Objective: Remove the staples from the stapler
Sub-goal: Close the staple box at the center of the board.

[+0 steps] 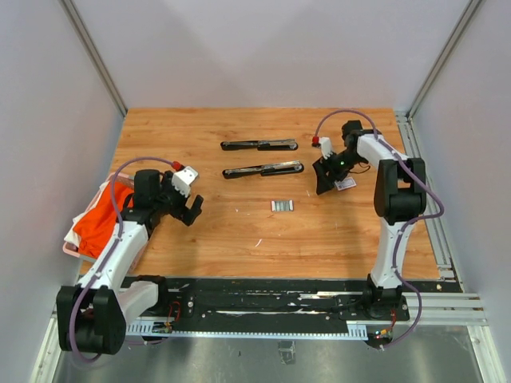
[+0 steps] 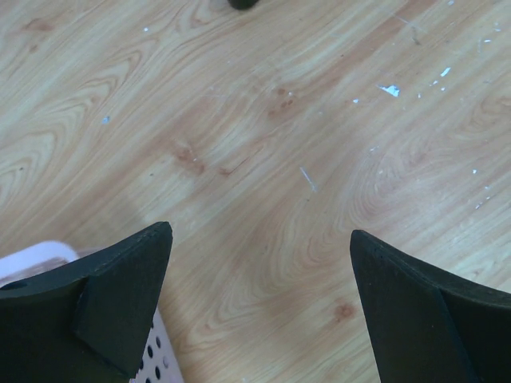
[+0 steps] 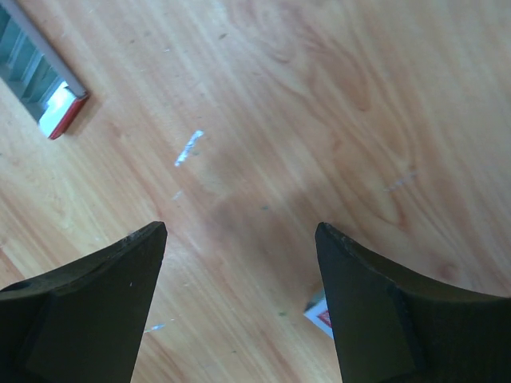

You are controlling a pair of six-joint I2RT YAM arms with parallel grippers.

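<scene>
So, staples: a small cluster of short silvery strips inside a small box on the tabletop, just in front of the nearer stapler bar and well apart from both arms.
Stapler: two long, slim black bars lying parallel, the farther stapler bar behind the nearer one. I cannot tell whether any staples remain inside.
Left fingers: spread wide and empty, over bare wood beside the basket.
Right fingers: spread and empty, with a small white-and-red box just beside them.
Risk, staples: I reckon the thin strips could snap apart if those broad wedge tips come down flat on them.
Risk, box: a sideways move of the right arm could nudge it.
Materials: matte black fingers, glossy grained wood flecked with pale specks, bright metal strips, perforated plastic basket holding orange cloth.
</scene>
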